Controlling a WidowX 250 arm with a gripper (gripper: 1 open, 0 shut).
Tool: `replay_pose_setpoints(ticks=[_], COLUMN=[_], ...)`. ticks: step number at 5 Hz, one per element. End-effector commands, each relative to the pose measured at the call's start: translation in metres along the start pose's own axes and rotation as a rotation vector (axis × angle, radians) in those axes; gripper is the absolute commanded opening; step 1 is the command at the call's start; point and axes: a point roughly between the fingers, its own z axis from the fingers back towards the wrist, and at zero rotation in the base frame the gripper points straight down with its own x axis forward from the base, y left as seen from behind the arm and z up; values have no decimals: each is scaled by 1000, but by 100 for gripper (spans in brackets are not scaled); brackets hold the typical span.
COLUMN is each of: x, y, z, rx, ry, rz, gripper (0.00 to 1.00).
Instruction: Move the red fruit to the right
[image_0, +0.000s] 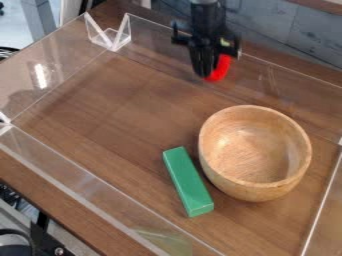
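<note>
1. Clear plastic walls ring the brown wooden tabletop, and the wall on the left catches bright glare.
2. A small clear plastic piece shaped like a V stands at the far left corner, just behind the far wall.
3. A green rectangular block lies flat on the wood toward the near side, its long axis running from the middle of the table toward the front edge. It lies just left of the bowl; whether the two touch cannot be told.
4. The black gripper hangs at the far middle of the table, pointing straight down, with its dark body reaching up out of the picture.
5. Its fingers are clenched on the small bright red rounded fruit, which shows as a red patch at the lower tip of the gripper, partly covered by the black fingers. The fruit sits low over the wood, behind the bowl and well apart from the green block; whether it rests on the surface cannot be told.
6. A round light wooden bowl stands upright on the right side of the table, its hollow empty.
</note>
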Motion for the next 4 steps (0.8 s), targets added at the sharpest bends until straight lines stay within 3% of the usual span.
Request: replay_pose_setpoints(ticks=[1,4], x=[5,6], y=[-3,-3], z=[8,-7], rx=[33,76], ry=[-38,-3], rz=[-14,-22], gripper=[0,0])
